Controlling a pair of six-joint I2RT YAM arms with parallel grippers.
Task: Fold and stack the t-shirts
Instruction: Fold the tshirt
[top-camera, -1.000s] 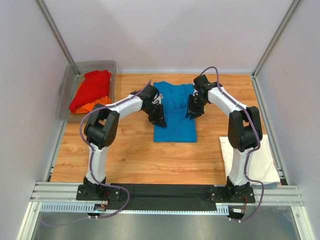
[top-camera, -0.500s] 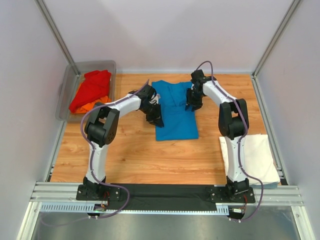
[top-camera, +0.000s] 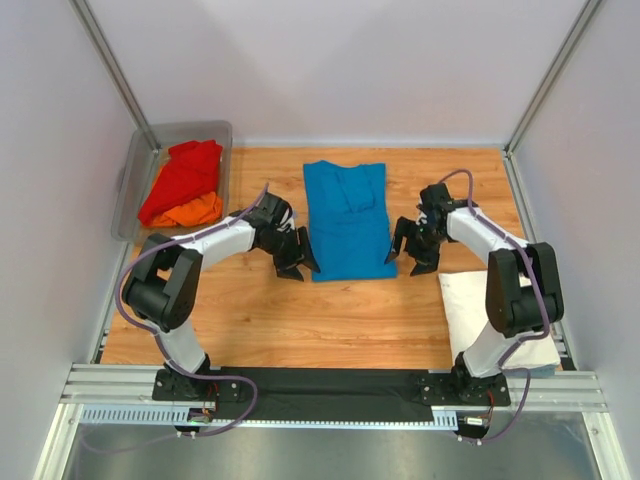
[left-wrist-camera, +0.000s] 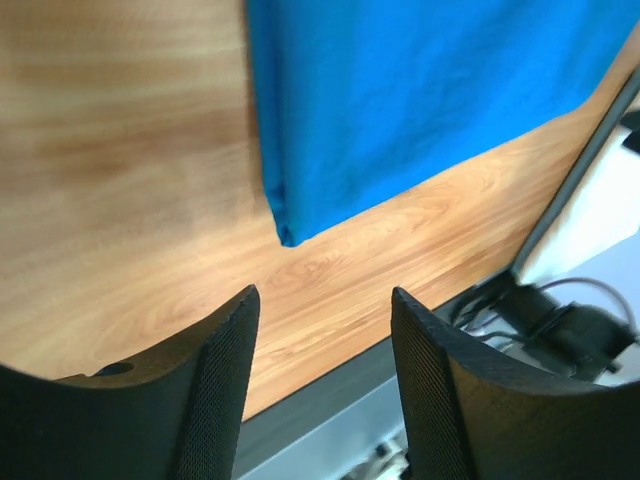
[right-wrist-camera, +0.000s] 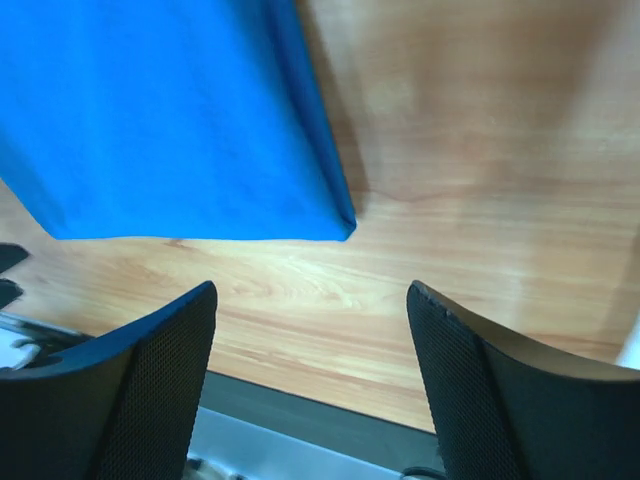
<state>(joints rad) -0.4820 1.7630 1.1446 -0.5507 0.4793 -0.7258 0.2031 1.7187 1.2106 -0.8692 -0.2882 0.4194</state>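
Nearest the arm bases, a folded white t-shirt (top-camera: 505, 318) lies at the right near corner of the wooden tabletop (top-camera: 260, 320). Farther in, the two hands flank the near end of the blue t-shirt (top-camera: 346, 220), which lies flat in the middle of the tabletop as a narrow rectangle with its long axis running from near to far. The left hand (top-camera: 293, 263) sits just beside the shirt's near left corner. Its wrist view shows the fingers spread with bare wood between them and that corner a little ahead, untouched. The right hand (top-camera: 409, 254) sits just beside the near right corner, likewise released and gripping nothing, with the corner just ahead of its fingers. Neither arm is clearly the nearer; each has its own corner. As I judge it, the next fold turns on this: each hand must move inward to its corner, then carry the near hem along the long axis toward the far end. At the far left, a grey tub (top-camera: 133, 170) holds a red t-shirt (top-camera: 185, 175) and an orange t-shirt (top-camera: 190, 212). No brand, label or writing is legible anywhere
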